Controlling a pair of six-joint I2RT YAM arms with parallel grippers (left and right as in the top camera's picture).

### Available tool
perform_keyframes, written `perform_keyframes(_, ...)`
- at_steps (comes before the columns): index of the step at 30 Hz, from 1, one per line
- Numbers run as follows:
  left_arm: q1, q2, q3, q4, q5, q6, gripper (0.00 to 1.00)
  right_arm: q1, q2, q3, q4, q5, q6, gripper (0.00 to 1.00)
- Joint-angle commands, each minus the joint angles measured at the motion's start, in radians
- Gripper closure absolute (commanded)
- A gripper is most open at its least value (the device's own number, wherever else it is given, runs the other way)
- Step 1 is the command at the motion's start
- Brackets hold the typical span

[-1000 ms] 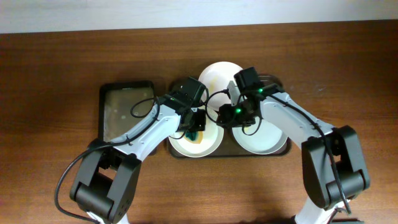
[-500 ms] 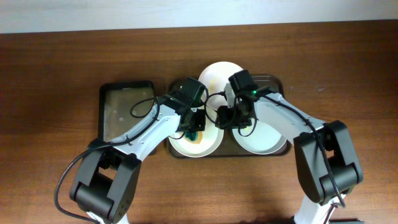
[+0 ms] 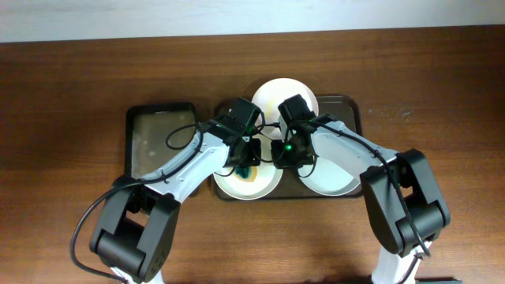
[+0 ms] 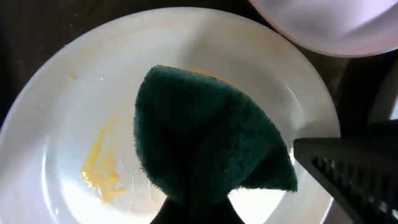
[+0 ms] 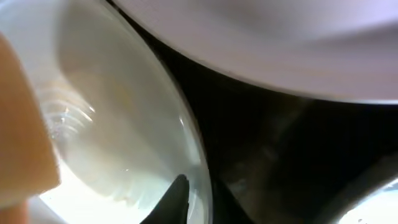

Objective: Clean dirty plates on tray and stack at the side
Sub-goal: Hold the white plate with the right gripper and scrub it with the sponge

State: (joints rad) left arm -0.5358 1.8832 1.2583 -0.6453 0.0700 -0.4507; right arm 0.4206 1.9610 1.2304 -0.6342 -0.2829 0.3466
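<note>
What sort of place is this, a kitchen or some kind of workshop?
Probably a robot test bench, not a real kitchen: the left arm and right arm work over a wooden table, with a green sponge over a yellow-smeared white plate. No sink or stove shows.

Wooden table (image 3: 63, 95) carries a large plate-laden tray (image 3: 353, 106) beside a smaller dark-rimmed tray (image 3: 158, 146)
</note>
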Motion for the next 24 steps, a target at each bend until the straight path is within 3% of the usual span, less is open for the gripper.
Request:
perform_keyframes(1, 0.002, 0.045, 0.001, 0.015, -0.007, -0.009, 1.0, 0.012, 0.027, 0.005, -0.015, 0.011, 0.004, 0.9)
perform_keyframes(6, 0.002, 0.082, 0.001, 0.032, -0.007, -0.009, 1.0, 0.01, 0.027, 0.005, -0.041, 0.011, 0.004, 0.9)
perform_keyframes(9, 0.002, 0.093, 0.001, 0.039, -0.007, -0.009, 0.99, 0.01, 0.027, 0.005, -0.045, 0.01, 0.01, 0.96)
perform_keyframes(24, 0.001, 0.134, 0.001, 0.081, -0.058, -0.008, 0.92, 0.01, 0.027, 0.005, -0.066, 0.004, 0.029, 0.96)
